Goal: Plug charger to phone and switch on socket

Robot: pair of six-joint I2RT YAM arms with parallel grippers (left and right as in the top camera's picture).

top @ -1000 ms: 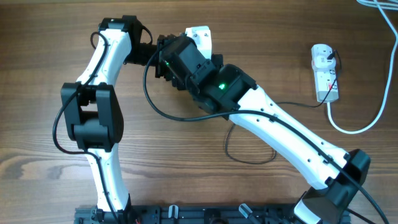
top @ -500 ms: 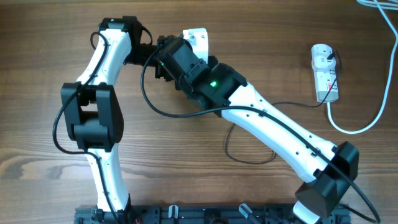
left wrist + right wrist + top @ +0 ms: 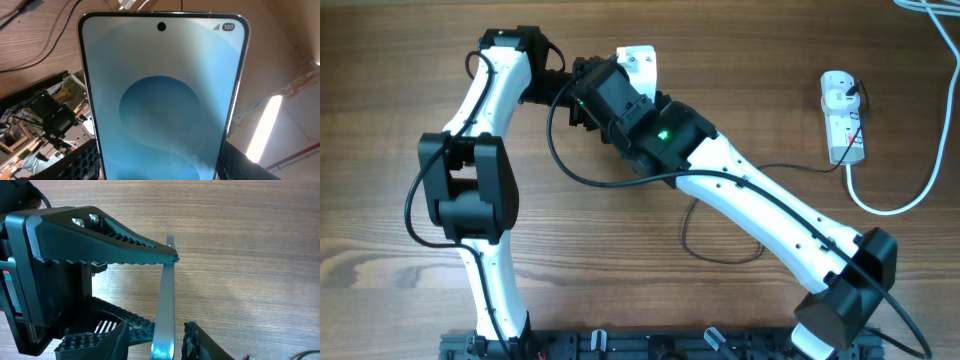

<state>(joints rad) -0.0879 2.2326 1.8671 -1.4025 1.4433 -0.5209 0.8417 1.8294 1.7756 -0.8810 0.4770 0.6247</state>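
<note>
Within the left hand (image 3: 161,292) the phone (image 3: 160,100) is clamped by its long edges, the right hand's (image 3: 159,334) parted fingers (image 3: 205,342) flanking it.

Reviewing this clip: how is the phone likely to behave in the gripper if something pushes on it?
The phone is probably stiff: its edge looks straight between the fingers of the left gripper. Its glossy face and thin edges suggest it may slip. Held near the middle of its long edges, it would likely pivot if either end is pushed.

Left arm (image 3: 470,190) and right arm (image 3: 770,215) crowd the phone (image 3: 160,100), far middle of the counter (image 3: 380,120). The charger (image 3: 683,235) loops under the right arm; leftward lies open.
</note>
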